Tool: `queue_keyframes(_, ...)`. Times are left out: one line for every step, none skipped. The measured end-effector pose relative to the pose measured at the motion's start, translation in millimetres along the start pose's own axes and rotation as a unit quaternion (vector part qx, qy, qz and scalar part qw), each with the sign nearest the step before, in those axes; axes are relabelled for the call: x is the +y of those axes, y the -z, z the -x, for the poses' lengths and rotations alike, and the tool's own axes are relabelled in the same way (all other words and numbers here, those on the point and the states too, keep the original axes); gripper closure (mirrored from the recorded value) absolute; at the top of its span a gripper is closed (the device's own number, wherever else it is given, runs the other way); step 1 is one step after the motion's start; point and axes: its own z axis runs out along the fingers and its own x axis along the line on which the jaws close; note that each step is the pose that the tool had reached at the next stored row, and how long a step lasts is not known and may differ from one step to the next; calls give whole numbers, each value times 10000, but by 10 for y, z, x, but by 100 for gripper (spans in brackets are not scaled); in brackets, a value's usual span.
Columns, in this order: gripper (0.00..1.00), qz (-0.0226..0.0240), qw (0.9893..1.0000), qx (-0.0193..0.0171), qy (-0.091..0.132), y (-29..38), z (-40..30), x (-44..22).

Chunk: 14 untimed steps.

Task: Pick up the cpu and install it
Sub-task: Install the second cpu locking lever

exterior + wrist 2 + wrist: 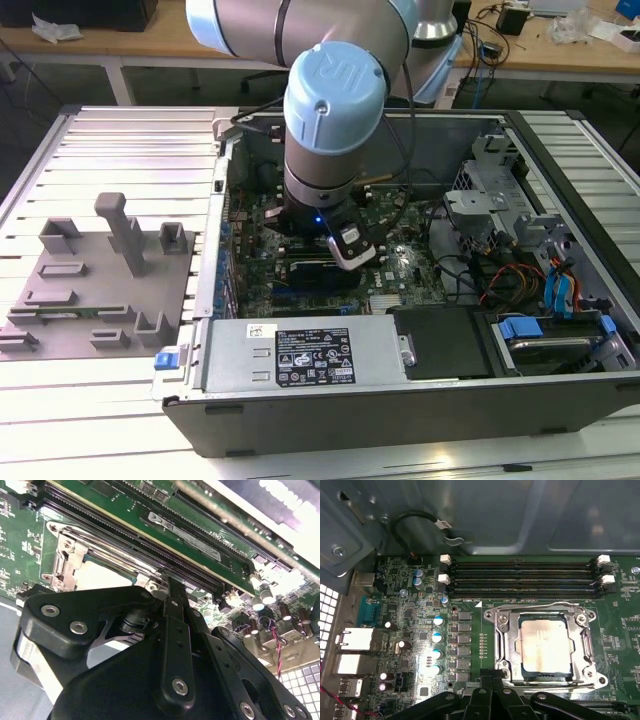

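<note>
First wrist view: cpu (545, 648) in socket (506, 645)

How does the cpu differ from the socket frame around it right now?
The cpu is a flat, silvery square with a smooth top; the socket frame is a shiny metal border with openings and screws. The cpu lies inside; the frame surrounds it on the motherboard. Both are metallic and lie flat, just beyond the end effector.

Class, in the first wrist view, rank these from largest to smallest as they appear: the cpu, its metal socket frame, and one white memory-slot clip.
1. Metal socket frame, which surrounds the chip.
2. The cpu, sitting inside that frame.
3. White memory-slot clip, far smaller than both.
</note>
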Motion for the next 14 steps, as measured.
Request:
queue_keyframes(89,0,10000,0,0,-3,-4,2)
queue_keyframes(89,-1,10000,0,1,-5,-5,4)
queue_keyframes(89,0,10000,1,1,-5,-5,5)
queue_keyframes(89,1,10000,0,1,-7,-5,7)
queue_keyframes(89,1,10000,0,0,-7,-5,7)
queue_keyframes(89,0,10000,0,0,-7,-5,8)
queue_keyframes(89,0,10000,0,0,-7,-5,8)
queue_keyframes(89,0,10000,0,0,-6,-5,8)
queue_keyframes(89,-2,10000,1,0,2,-5,11)
queue_keyframes(89,-2,10000,-1,1,29,-5,21)
queue_keyframes(89,-8,10000,0,0,70,-6,35)
queue_keyframes(89,-13,10000,-1,0,104,-7,48)
queue_keyframes(89,-21,10000,-1,0,142,-8,63)
queue_keyframes(89,-32,10000,0,0,183,-9,79)
